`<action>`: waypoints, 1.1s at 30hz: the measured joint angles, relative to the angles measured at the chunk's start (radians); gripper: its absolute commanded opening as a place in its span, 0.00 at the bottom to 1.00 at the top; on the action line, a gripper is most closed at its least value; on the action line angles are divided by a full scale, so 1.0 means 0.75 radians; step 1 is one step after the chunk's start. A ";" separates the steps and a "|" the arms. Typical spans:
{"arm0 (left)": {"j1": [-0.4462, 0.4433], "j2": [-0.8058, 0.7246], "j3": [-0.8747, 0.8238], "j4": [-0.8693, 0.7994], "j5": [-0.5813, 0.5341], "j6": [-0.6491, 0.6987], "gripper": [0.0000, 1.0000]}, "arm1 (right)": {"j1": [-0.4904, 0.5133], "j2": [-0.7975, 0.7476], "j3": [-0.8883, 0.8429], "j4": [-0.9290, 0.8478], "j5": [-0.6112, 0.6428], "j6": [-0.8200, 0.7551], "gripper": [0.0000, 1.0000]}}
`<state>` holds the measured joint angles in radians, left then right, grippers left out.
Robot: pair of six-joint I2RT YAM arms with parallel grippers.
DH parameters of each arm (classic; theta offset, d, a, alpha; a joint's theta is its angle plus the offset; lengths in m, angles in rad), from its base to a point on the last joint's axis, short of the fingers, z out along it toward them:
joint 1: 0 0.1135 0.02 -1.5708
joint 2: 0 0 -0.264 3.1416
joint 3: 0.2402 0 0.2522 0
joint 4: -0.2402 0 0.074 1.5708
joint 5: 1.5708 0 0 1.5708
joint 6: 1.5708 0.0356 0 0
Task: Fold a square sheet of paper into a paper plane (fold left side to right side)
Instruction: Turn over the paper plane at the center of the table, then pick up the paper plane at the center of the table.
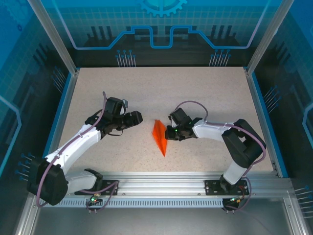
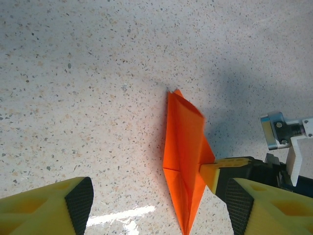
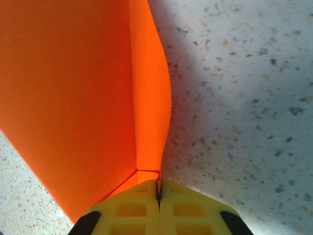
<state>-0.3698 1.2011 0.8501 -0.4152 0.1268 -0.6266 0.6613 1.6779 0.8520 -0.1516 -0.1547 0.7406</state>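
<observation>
Paper plane (image 1: 159, 137), bright orange, lies at the middle of the table (image 1: 205, 93). Right gripper (image 1: 167, 132) pinches its right edge, fingers pressed together. Left gripper (image 1: 138, 117) hovers just left of it, spread, not touching.

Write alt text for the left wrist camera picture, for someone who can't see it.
A slim, pointed orange paper plane rests on a speckled table, its right edge pinched by the shut right claw. The left claw stands open, its yellow fingers in the bottom corners on either side of the plane's tip.
</observation>
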 measured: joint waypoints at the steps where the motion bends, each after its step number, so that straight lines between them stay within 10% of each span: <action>1: 0.000 -0.003 0.000 0.001 0.000 -0.001 0.75 | -0.008 -0.005 -0.016 0.006 0.001 -0.001 0.01; 17: 0.000 -0.033 0.000 -0.002 -0.001 -0.001 0.79 | -0.004 -0.209 0.084 -0.293 0.168 -0.117 0.49; 33: 0.006 -0.083 0.000 -0.009 -0.016 0.002 0.90 | 0.229 0.024 0.244 -0.497 0.208 -0.129 0.50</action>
<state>-0.3656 1.1385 0.8501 -0.4221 0.1150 -0.6250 0.8333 1.6962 1.0348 -0.5247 0.0010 0.6437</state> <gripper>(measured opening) 0.896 0.542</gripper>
